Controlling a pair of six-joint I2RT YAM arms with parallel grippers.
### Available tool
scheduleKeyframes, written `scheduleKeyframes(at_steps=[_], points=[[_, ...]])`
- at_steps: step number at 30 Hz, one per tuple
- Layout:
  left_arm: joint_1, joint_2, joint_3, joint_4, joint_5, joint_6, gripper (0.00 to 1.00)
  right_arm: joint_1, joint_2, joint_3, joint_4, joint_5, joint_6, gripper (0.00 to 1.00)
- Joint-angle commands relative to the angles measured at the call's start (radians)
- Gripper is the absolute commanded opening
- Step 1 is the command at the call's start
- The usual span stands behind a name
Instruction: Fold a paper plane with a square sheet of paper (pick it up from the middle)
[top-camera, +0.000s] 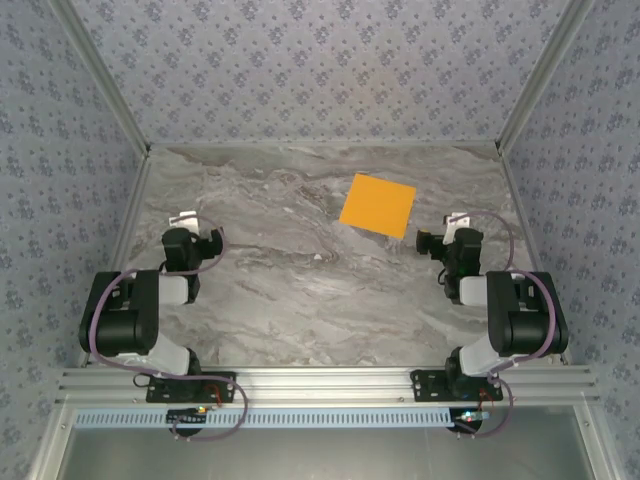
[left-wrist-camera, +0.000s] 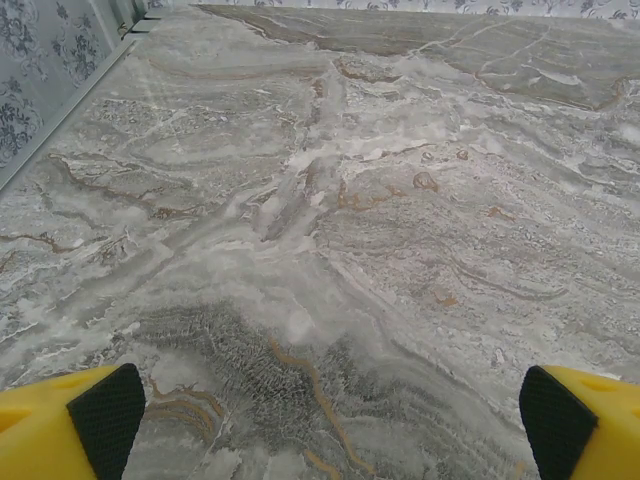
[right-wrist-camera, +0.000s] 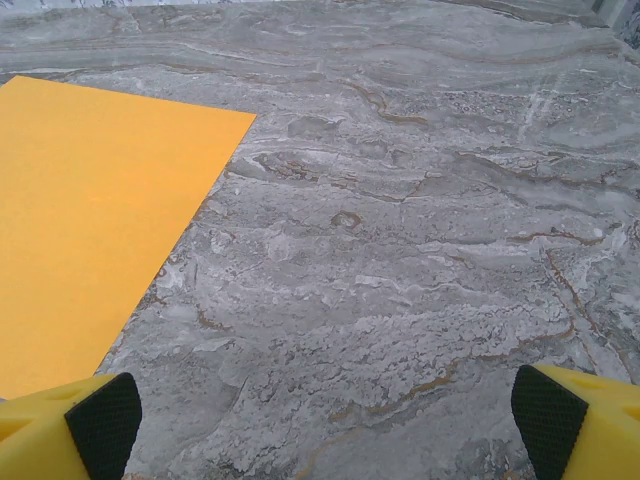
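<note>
The square sheet of paper (top-camera: 378, 205) lies flat, seemingly uncreased; left tool (left-wrist-camera: 330, 420) and right tool (right-wrist-camera: 325, 420) gape wide, empty.

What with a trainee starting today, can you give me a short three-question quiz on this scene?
1. True or false: the square sheet of paper lies flat and unfolded on the table.
2. Fill in: the left end effector and the right end effector both have their jaws standing ____.
3. Which arm's end effector is nearer the paper? A) left B) right C) both equally near

Key: 1. True. 2. Open. 3. B; the paper's edge lies just beside the right arm's fingers.
</note>
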Motion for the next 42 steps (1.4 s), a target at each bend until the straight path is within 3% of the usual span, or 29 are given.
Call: scheduleKeyframes(at_steps=[1,22,26,28,30,35,42], points=[[0.004,0.003,0.024,0.008,0.02,0.013,0.99,-0.007,0.009,0.024,0.003,-0.007,-0.013,1.0],[0.004,0.003,0.021,0.01,0.019,0.014,0.99,-0.006,0.006,0.018,0.01,-0.007,-0.013,1.0],[0.002,-0.043,0.022,-0.024,-0.016,-0.001,0.99,-0.003,-0.079,0.056,-0.115,0.013,-0.012,1.0],[0.0,-0.11,0.042,-0.118,-0.046,-0.012,0.99,0.021,-0.149,0.096,-0.24,0.054,-0.022,1.0],[0.001,-0.188,0.11,-0.341,-0.085,-0.076,0.99,0.055,-0.223,0.149,-0.383,0.125,0.009,1.0],[0.0,-0.317,0.285,-0.81,-0.069,-0.316,0.99,0.101,-0.341,0.314,-0.772,0.162,0.269,1.0],[-0.001,-0.417,0.444,-1.22,0.02,-0.474,0.99,0.187,-0.195,0.564,-1.107,0.048,0.583,1.0]])
